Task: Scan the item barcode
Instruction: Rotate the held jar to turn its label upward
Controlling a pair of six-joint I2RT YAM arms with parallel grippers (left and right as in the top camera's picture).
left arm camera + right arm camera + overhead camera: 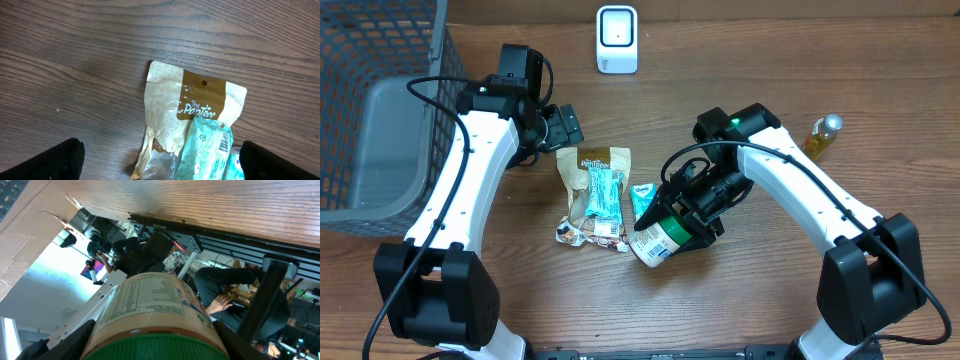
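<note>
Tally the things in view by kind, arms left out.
brown pouch: 1
teal packets: 2
jar: 1
bottle: 1
scanner: 1
wire basket: 1
Total: 7, crumpled wrapping below the pouch left uncounted.

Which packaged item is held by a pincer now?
The green-lidded jar, in the right pincer; the beige pouch and teal packets lie loose on the table.

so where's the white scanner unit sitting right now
Overhead view: the white scanner stands at the far edge of the table, near the middle, beyond the brown snack pouch and well apart from the jar held in the right gripper.
</note>
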